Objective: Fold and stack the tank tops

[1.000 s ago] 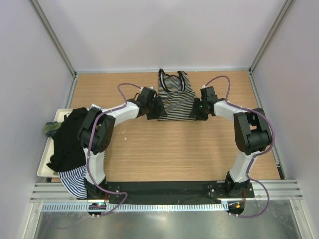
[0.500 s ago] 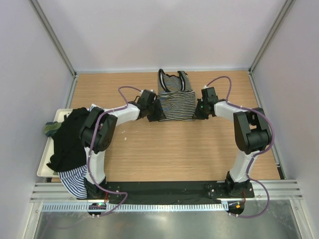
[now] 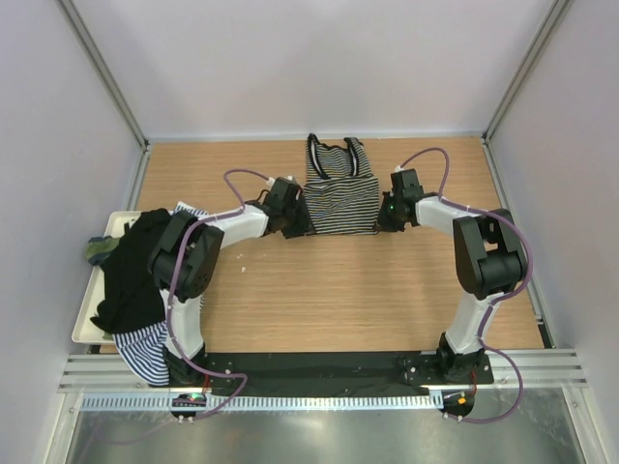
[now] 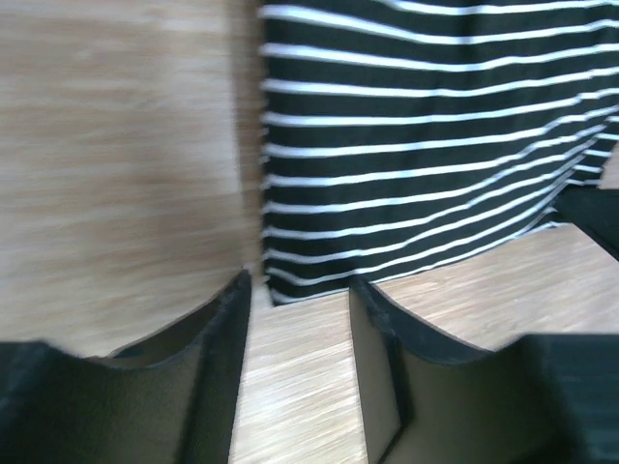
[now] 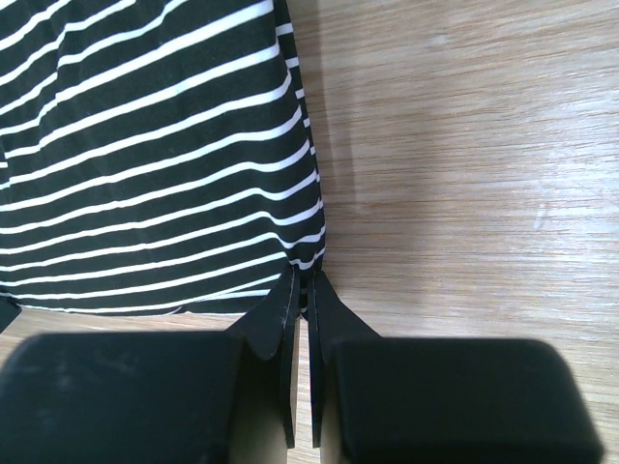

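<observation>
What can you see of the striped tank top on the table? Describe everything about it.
The striped tank top looks like soft cloth with fine black-and-white stripes, its two shoulder straps pointing to the far side. It lies flat on the wooden table, towards the far edge. The right pincer is shut on its near right corner. The left pincer stands open just short of its near left corner.

Black-and-white striped tank top (image 3: pixel 340 193) is laid flat at far centre of the worktop (image 3: pixel 319 290), straps to the far side, folded edge near. Plain black tank top (image 3: pixel 135 275) is heaped crumpled at the left edge; blue-and-white striped top (image 3: pixel 145 350) is seen under its near end, green top (image 3: pixel 97 249) bunched at its far-left side.
</observation>
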{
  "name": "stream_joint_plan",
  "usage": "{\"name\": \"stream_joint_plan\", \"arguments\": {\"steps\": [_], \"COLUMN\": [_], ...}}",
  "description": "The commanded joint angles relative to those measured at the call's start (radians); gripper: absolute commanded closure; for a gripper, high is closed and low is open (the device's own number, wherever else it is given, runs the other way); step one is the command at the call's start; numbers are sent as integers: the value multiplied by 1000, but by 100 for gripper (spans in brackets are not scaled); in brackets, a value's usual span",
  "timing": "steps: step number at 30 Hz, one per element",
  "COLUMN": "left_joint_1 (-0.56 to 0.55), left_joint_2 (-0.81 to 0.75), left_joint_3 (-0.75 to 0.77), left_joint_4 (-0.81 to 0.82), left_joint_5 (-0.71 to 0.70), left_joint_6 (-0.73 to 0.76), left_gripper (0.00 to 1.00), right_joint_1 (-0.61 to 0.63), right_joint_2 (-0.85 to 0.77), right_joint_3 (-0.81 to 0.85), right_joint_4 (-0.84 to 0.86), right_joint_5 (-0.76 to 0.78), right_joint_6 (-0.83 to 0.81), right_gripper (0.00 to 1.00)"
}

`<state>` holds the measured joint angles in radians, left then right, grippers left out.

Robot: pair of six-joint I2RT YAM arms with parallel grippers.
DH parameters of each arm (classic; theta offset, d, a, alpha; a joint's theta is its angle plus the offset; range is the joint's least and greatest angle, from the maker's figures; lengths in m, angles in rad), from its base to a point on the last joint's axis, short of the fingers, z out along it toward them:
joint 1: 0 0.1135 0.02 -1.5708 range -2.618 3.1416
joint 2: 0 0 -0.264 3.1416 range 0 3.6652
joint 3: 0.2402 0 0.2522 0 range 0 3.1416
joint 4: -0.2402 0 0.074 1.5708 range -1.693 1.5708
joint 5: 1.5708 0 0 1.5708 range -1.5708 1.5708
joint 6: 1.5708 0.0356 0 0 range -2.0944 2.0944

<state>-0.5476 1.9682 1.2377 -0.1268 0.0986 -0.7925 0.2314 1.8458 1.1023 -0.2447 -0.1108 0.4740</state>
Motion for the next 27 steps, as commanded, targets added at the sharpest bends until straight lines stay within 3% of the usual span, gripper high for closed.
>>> {"name": "stream_joint_plan", "arguments": {"steps": [1, 4, 6, 9, 15, 23, 27], "left_joint_1": [8, 8, 8, 8, 3, -11, -15], "left_joint_2": [-52, -49, -40, -16, 12, 47, 43], "left_joint_3": [-41, -26, -20, -3, 17, 45, 37], "left_joint_4": [-93, -106, -108, -96, -66, -63, -73], "left_joint_5": [-89, -85, -79, -53, -5, 19, 21], "left_joint_6": [22, 26, 24, 16, 3, 15, 26], "left_gripper": [60, 67, 65, 55, 56, 77, 100], "right_joint_1": [-3, -1, -3, -4, -3, -3, -3], "right_joint_2": [-3, -5, -3, -2, -6, -13, -20], "right_joint_3": [-13, -10, -10, -12, -9, -12, -16], "right_joint_4": [-13, -15, -15, -13, -15, -22, -36], "right_joint_5": [31, 33, 30, 23, 16, 16, 7], "right_joint_6": [-2, 2, 2, 2, 0, 2, 6], "right_gripper": [96, 96, 96, 96, 96, 98, 99]}}
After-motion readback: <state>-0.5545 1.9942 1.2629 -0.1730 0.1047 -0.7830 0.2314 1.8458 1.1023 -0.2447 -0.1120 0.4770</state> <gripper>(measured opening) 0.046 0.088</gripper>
